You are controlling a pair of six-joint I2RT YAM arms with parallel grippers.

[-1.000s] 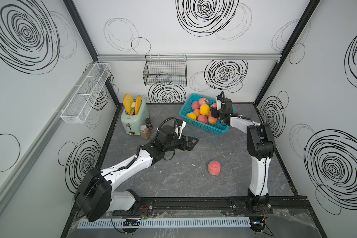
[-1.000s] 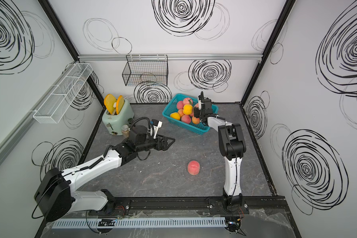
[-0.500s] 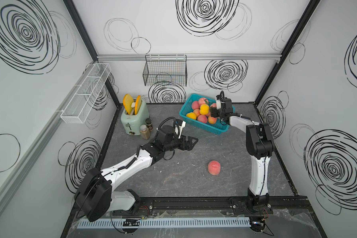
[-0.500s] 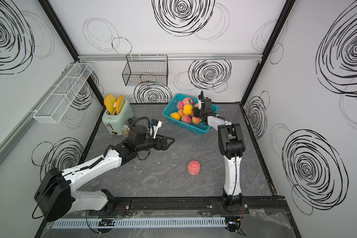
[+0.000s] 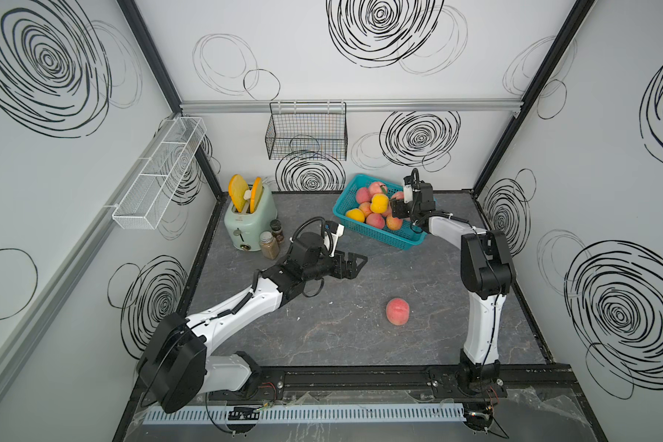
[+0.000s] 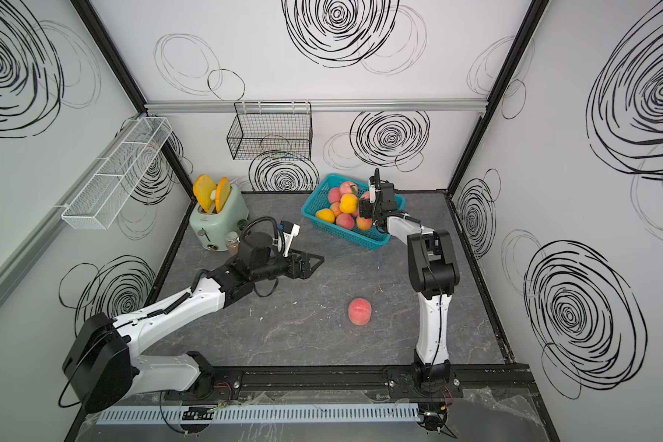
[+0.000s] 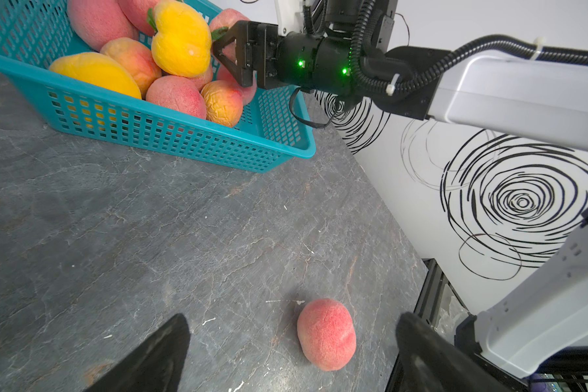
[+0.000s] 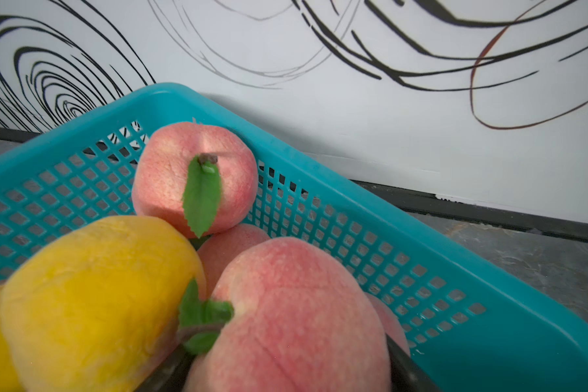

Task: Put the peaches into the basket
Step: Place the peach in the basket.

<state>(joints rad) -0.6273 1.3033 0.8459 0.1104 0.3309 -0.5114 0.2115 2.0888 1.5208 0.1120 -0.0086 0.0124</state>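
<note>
The turquoise basket stands at the back of the table, tilted, with several pink and yellow peaches piled in it. My right gripper reaches over its right end. In the right wrist view its jaws stand parted on either side of a pink peach with a green leaf, which rests on the pile. One more pink peach lies alone on the table, front centre. My left gripper hovers open and empty mid-table, left of and behind that peach.
A mint toaster holding bread slices and two spice jars stand at the back left. A black wire basket hangs on the back wall. A long white mesh rack hangs on the left wall.
The right gripper's jaws have widened around the pink peach over the basket. The left arm has hardly moved, and the loose peach lies where it was.
</note>
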